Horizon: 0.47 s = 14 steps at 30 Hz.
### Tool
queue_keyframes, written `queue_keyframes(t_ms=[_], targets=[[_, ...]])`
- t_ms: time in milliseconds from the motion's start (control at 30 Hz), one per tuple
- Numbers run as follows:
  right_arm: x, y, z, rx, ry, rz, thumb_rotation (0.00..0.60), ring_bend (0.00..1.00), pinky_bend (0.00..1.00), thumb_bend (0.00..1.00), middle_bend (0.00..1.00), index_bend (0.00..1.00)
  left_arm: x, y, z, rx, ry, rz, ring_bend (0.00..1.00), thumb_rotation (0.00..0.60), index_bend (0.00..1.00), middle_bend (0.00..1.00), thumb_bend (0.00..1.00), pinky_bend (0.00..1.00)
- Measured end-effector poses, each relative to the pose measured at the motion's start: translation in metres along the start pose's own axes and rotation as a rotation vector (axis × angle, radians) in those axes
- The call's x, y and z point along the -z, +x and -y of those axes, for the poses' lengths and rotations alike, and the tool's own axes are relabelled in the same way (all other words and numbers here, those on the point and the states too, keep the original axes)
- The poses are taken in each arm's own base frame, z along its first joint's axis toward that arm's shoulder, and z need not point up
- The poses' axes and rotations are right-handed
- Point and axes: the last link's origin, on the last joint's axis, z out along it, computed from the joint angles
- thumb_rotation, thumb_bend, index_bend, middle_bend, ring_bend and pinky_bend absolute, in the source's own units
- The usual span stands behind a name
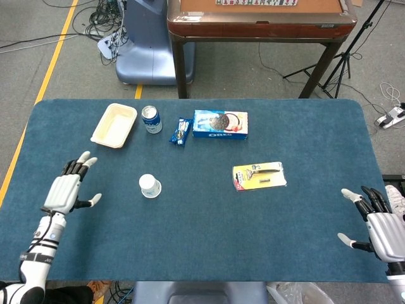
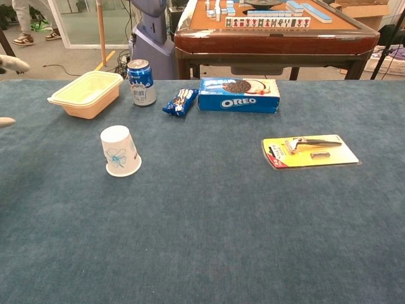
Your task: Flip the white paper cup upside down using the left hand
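Note:
The white paper cup (image 1: pixel 150 185) (image 2: pixel 120 151) stands upside down on the blue table, its wide rim on the cloth and its closed base up, with a faint blue print on its side. My left hand (image 1: pixel 66 190) is well to the left of the cup, apart from it, fingers spread and holding nothing; in the chest view only its fingertips (image 2: pixel 9 63) show at the left edge. My right hand (image 1: pixel 374 221) hovers near the table's front right corner, fingers spread and empty.
Along the back stand a cream tray (image 1: pixel 114 125), a blue can (image 1: pixel 151 119), a small blue snack packet (image 1: pixel 181 131) and an Oreo box (image 1: pixel 219 124). A yellow razor pack (image 1: pixel 259 175) lies right of centre. A wooden table (image 1: pixel 259 22) stands behind.

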Motion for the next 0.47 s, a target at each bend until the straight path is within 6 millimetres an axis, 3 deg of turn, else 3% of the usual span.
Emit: queue_keyframes(t_ms=[200,467], targets=[[0.000,-0.001,0.003,0.001,0.010,0.003,0.600,0.02,0.00,0.11,0.23,0.17,0.046,0.003,0.023,-0.037,0.089,-0.050,0.00,0.600,0.12,0.00,0.23,0.00],[0.001,-0.001,0.006,0.001,0.023,0.002,0.600,0.02,0.00,0.11,0.23,0.17,0.082,-0.001,0.022,-0.080,0.053,-0.086,0.00,0.600,0.12,0.00,0.23,0.00]])
